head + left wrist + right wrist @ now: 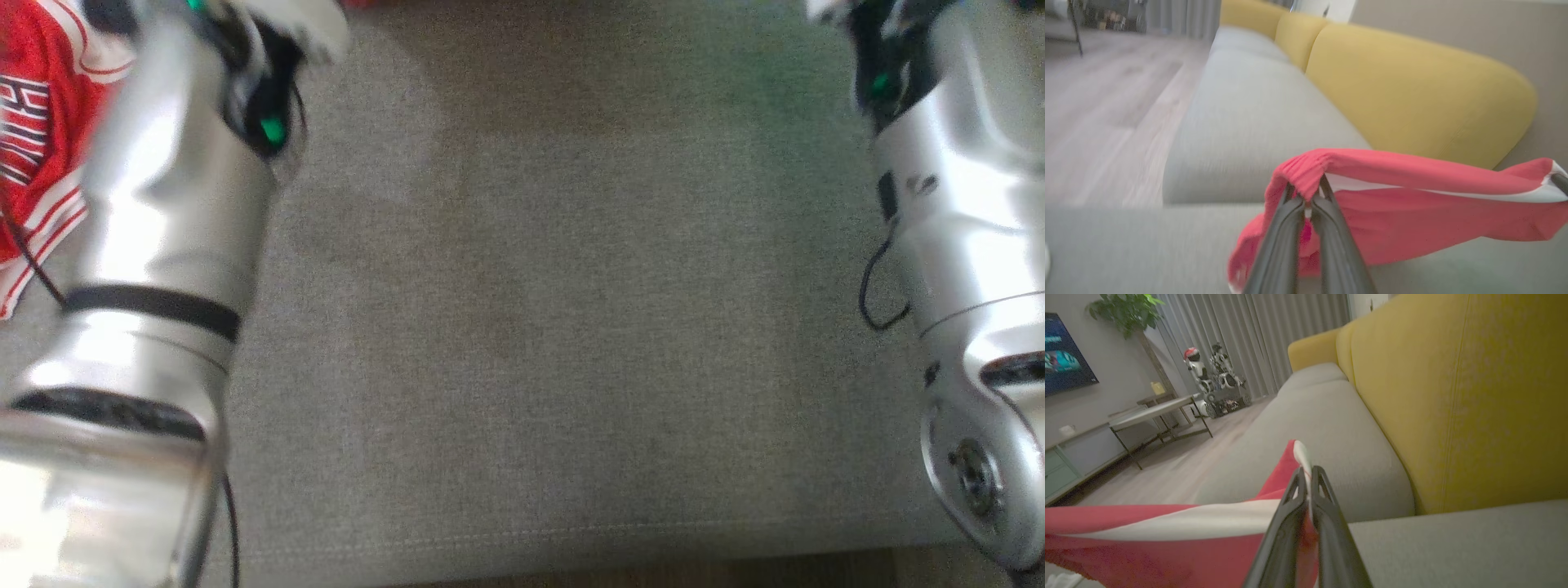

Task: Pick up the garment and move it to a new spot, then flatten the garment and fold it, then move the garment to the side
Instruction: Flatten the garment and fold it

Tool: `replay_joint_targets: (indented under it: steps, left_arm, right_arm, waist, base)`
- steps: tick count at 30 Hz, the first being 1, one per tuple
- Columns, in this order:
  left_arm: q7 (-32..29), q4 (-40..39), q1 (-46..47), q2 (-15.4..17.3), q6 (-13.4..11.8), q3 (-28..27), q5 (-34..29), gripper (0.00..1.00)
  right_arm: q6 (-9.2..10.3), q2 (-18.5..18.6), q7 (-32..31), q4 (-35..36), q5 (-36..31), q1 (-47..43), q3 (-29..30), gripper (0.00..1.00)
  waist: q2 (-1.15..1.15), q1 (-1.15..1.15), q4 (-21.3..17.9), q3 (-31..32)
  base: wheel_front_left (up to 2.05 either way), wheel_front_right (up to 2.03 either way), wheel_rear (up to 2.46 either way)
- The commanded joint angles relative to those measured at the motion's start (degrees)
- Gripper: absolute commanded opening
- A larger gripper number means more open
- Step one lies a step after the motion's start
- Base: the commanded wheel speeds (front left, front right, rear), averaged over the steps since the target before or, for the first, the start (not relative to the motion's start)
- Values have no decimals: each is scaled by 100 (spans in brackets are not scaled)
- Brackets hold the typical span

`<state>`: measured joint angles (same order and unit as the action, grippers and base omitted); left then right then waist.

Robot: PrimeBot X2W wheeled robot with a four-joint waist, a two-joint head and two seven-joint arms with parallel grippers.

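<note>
The grey sofa seat (522, 327) takes the middle of the head view, with the pale left arm (163, 245) at the left edge and the right arm (971, 245) at the right edge. In the left wrist view, yellow back cushions (1412, 90) run along the upper right, and a light wood floor (1106, 102) lies at the left.

In the right wrist view, grey curtains (1274, 335) hang at the top centre. A plant (1126, 310) is at the upper left, a lit screen (1061, 355) at the left edge, and a thin-legged table (1155, 412) below them. Another robot (1216, 384) stands before the curtains. A low cabinet (1065, 465) is at the lower left; I cannot tell what is in it.

The red garment (1412, 204) with white trim hangs above the seat, stretched from the centre to the right edge of the left wrist view. The left gripper (1306, 192) has its jaws closed on a bunched red edge. The right gripper (1309, 473) pinches a white-trimmed corner between closed jaws.
</note>
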<state>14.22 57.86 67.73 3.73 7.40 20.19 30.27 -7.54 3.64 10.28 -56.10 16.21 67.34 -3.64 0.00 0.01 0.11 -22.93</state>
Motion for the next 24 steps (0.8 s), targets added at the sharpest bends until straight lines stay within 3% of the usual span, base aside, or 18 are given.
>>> replay_joint_targets:
  steps: [1, 7, 13, 18, 24]
  left_arm:
    - [64, 149, -57, 197, -10, -177, 145, 0]
    - [68, 1060, -683, -30, 3, -1, 358, 0]
    - [75, 865, -1333, -77, 6, 132, 427, 0]
    - [76, 39, -2342, -82, 7, 255, 222, 0]
    - [77, -1192, -3614, 81, -50, 292, -311, 0]
  right_arm:
    - [5, -73, 98, -93, 140, -12, -145, 0]
    - [5, -75, 260, -956, 328, -549, -730, 0]
    - [5, -75, 416, -942, 688, -1273, -1050, 0]
    - [5, -76, 467, -507, 861, -2196, -1021, 0]
    - [5, -76, 470, 984, 776, -3785, -480, 0]
  waist:
    - [0, -1, 34, -72]
    - [0, -1, 112, -99]
    - [0, -1, 168, 65]
    - [0, -1, 211, 354]
    - [0, -1, 244, 641]
  base:
    - [0, 0, 0]
    - [0, 0, 0]
    - [0, 0, 0]
    - [0, 0, 0]
    - [0, 0, 0]
